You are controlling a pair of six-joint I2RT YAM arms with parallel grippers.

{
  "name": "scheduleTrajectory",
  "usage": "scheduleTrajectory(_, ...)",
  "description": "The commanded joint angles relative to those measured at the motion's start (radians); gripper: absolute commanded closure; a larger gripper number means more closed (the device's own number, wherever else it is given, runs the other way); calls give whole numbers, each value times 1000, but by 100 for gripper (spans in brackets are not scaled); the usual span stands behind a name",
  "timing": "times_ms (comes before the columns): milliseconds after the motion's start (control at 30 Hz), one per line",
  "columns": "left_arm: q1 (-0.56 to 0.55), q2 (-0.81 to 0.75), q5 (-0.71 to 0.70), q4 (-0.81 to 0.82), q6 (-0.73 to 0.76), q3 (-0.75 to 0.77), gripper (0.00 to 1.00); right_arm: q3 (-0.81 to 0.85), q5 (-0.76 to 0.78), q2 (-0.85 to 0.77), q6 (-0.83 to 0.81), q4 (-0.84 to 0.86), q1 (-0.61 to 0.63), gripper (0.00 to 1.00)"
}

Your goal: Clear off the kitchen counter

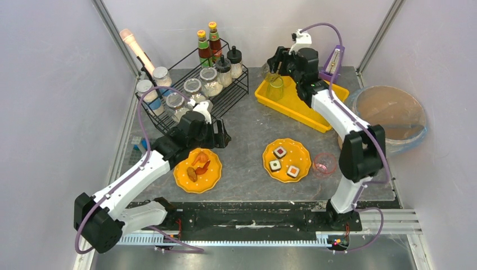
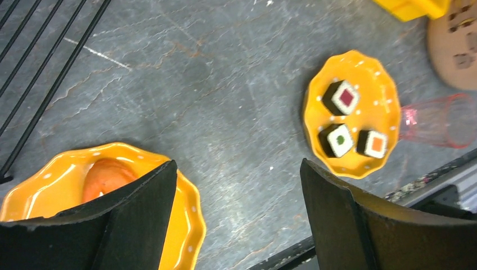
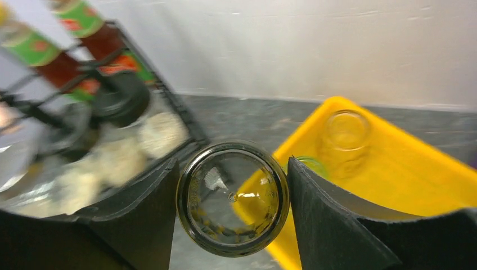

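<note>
Right gripper (image 3: 232,164) clamped on glass (image 3: 232,197); yellow tray (image 3: 394,185) just beyond, holding clear glass (image 3: 344,132). Left gripper (image 2: 237,169) spread wide; plate (image 2: 377,67) with three sushi pieces (image 2: 343,97) ahead. Below both, kitchen counter (image 2: 214,84).

My gripper (image 2: 237,163): jaws spread wide, only bare kitchen counter (image 2: 225,84) between them.
One finger (image 2: 135,225): over the near orange plate (image 2: 190,225), which holds an orange-red food piece (image 2: 107,175).
Far plate (image 2: 371,73): three sushi rolls (image 2: 341,97).
Pink glass (image 2: 444,121): upright, just beside the far plate.
Wire rack (image 2: 34,73): upper left.
Yellow tray (image 2: 416,7): top edge.
</note>
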Motion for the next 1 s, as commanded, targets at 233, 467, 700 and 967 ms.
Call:
scheduleTrajectory(233,-2,65,-40,-52,112,77,14,367,272,350,-303,51,-44,100)
scheduleTrajectory(467,-1,113,-39,-52,114,99,14,398,261,464,-302,177,-71,100)
scheduleTrajectory(700,-1,144,-36,-51,114,118,14,451,269,562,-305,244,-85,92)
scheduleTrajectory(967,-1,152,-6,-42,124,127,14,451,275,551,-298,259,-98,11)
